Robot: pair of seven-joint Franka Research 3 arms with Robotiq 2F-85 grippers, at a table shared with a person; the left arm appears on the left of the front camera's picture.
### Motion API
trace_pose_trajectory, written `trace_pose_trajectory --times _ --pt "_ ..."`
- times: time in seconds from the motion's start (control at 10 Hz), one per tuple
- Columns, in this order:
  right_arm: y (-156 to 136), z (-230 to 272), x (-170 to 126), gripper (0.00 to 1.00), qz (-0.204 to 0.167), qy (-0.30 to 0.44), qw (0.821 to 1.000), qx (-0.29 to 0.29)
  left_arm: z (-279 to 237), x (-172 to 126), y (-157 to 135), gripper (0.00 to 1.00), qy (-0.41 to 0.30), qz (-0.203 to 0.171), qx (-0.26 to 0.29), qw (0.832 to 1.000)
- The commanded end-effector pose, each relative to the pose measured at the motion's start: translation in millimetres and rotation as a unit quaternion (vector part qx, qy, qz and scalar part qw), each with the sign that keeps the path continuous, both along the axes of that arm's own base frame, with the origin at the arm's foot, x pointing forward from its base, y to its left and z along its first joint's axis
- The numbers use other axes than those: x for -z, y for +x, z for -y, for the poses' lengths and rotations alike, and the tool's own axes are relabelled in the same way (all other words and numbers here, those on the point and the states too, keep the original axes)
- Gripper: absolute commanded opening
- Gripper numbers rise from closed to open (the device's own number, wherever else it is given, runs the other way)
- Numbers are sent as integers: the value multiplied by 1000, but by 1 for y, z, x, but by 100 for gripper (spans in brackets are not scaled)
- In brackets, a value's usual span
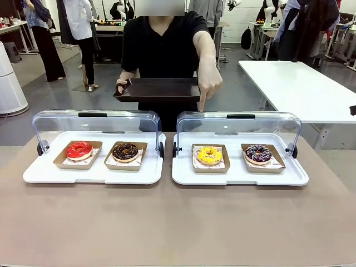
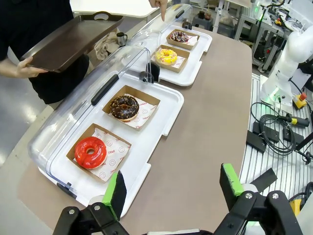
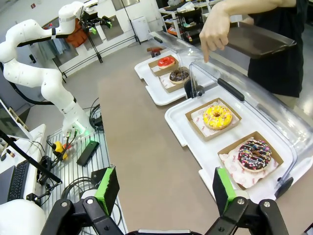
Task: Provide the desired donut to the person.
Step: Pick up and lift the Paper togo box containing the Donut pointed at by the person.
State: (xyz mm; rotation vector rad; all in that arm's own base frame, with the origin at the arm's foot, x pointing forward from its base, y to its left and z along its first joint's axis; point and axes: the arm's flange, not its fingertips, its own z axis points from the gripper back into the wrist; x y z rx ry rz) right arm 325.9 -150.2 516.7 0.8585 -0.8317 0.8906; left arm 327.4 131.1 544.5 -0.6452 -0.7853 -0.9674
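With the left claw (image 2: pixel 173 182) and right claw (image 3: pixel 165 182) both released, jaws wide, and bare tabletop (image 1: pixel 178 222) before the cases, the person's hand (image 1: pixel 208 83) points over the raised lid (image 1: pixel 239 121) at the yellow donut (image 1: pixel 209 154) in the right case (image 1: pixel 239 177), beside a dark tray (image 1: pixel 158 89); liner print is illegible.

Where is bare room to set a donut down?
The brown table is bare along the robot's side of the left display tray and the right display tray; the gap between them is narrow. Each holds two boxed donuts. The person's brown tray is bare.
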Motion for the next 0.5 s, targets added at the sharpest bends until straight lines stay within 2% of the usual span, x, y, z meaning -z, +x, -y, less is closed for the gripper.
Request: trace_pose_trajectory --times 0.0,0.4 --pt "3 1 -1 100 12 13 1000 -2 -1 -2 1 100 -11 5 2 1000" --pt "3 1 -1 100 12 13 1000 -2 -1 -2 1 100 -11 5 2 1000"
